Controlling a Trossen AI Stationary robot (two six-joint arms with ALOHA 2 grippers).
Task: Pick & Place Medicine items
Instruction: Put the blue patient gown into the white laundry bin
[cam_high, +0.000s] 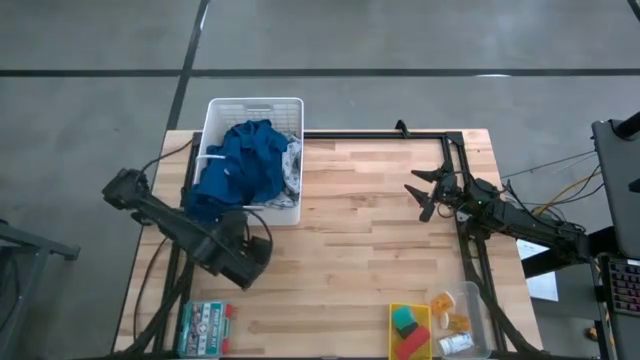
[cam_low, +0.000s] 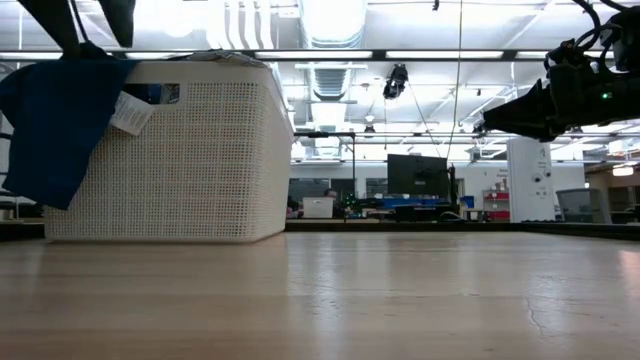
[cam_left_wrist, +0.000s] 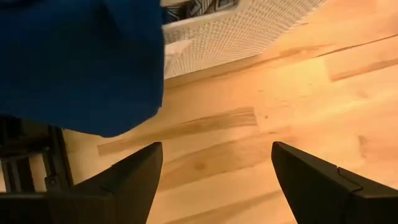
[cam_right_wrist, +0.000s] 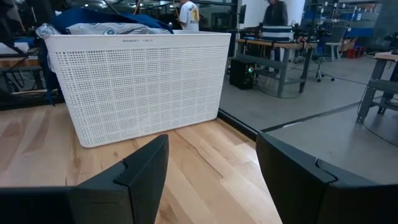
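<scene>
— Medicine items (cam_high: 455, 328), where do they sit?
— In a clear tray (cam_high: 478, 300) at the table's (cam_high: 360, 240) near right corner: orange pill bottles and, at the near end, a small white bottle (cam_high: 457, 345). No claw touches them.
— What lies next to the tray?
— A yellow bin (cam_high: 394, 315) just to its left, holding a green block (cam_high: 404, 320) and a pink-red one (cam_high: 411, 345). Across at the near left corner lies a flat green-and-white box (cam_high: 203, 328).
— And the left gripper (cam_high: 262, 250)?
— It hangs over bare wood just in front of the white basket (cam_high: 290, 215), fingers (cam_left_wrist: 134, 180) spread, nothing between them. A blue cloth (cam_high: 235, 165) spills over the basket's rim right beside it.
— The right gripper (cam_high: 425, 195)?
— Raised over the table's far right part, well away from the tray, pointing toward the basket. Its fingers (cam_right_wrist: 134, 171) stand apart and hold nothing.
— Anyone in the room?
— In the right wrist view, people stand beyond the basket, far off among desks.
</scene>
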